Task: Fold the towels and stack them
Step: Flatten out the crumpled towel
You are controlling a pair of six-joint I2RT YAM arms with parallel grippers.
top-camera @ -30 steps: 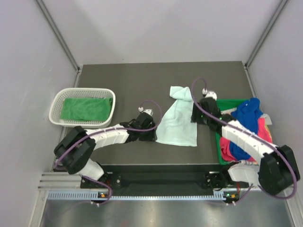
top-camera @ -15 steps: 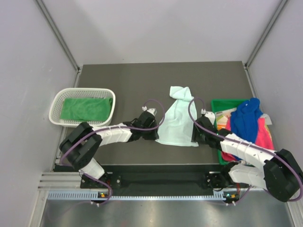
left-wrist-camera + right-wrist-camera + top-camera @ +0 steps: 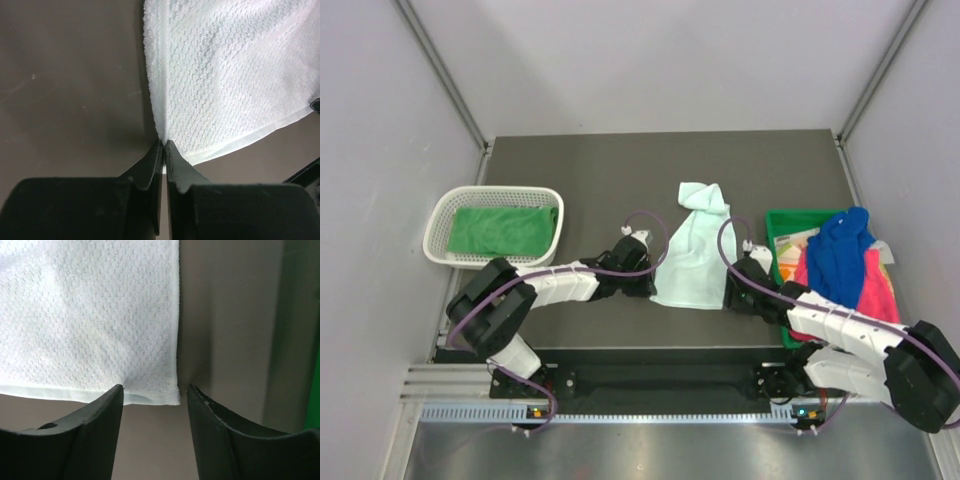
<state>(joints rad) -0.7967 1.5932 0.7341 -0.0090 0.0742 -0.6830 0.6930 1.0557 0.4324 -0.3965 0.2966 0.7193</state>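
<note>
Corner of pale mint towel (image 3: 90,315) between spread fingers of right gripper (image 3: 155,390), dark table (image 3: 225,315) beneath

I see a pale mint towel (image 3: 692,258) on the dark grey tabletop (image 3: 580,170), a green towel (image 3: 500,228) in a white basket (image 3: 438,232), and a royal blue towel (image 3: 838,255) and a pink towel (image 3: 876,285) in a green bin (image 3: 782,220).

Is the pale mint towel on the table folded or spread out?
Mostly spread, unfolded: the mint towel lies flat across the table, near edge straight, far end bunched narrow.

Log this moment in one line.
left gripper: shut on mint towel corner | right gripper: open, straddling its other near corner | fold: not yet done
</note>
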